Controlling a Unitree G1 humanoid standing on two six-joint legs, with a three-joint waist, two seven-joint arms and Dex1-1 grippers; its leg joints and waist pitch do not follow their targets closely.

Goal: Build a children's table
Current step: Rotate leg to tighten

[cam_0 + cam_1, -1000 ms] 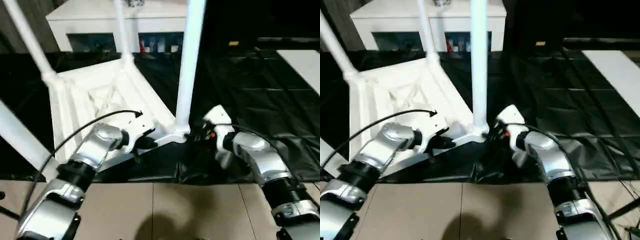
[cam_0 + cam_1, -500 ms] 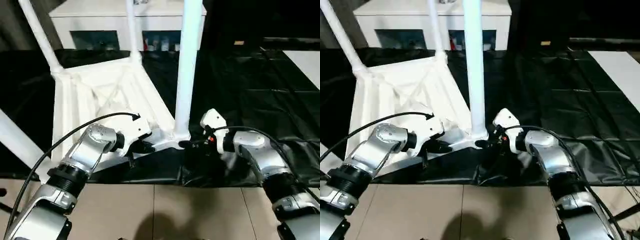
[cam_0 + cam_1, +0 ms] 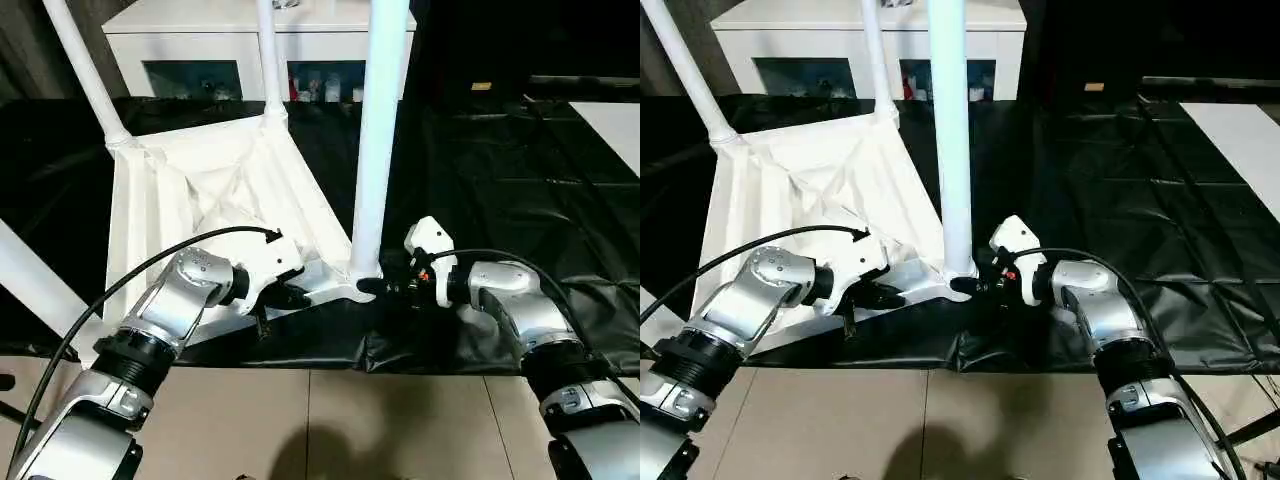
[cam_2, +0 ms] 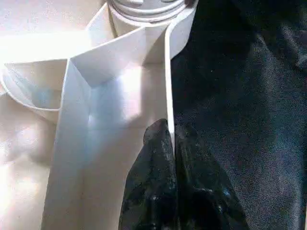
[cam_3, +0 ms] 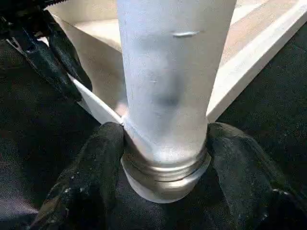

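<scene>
**Upturned table, both grippers at its near corner**

Nearest us we list a tan floor [image 3: 330,420], then a work table under black sheeting [image 3: 500,170]; beyond it, one white cabinet [image 3: 200,30] with glass doors. On the sheeting we count one white table top [image 3: 200,190], underside up, and four white legs rising from its corners, the near right leg [image 3: 375,140] in its socket. Left gripper [image 4: 171,139]: fingers pressed together on the top's thin near edge. Right gripper [image 5: 165,143]: fingers set apart on either side of that leg's base, touching it.
</scene>
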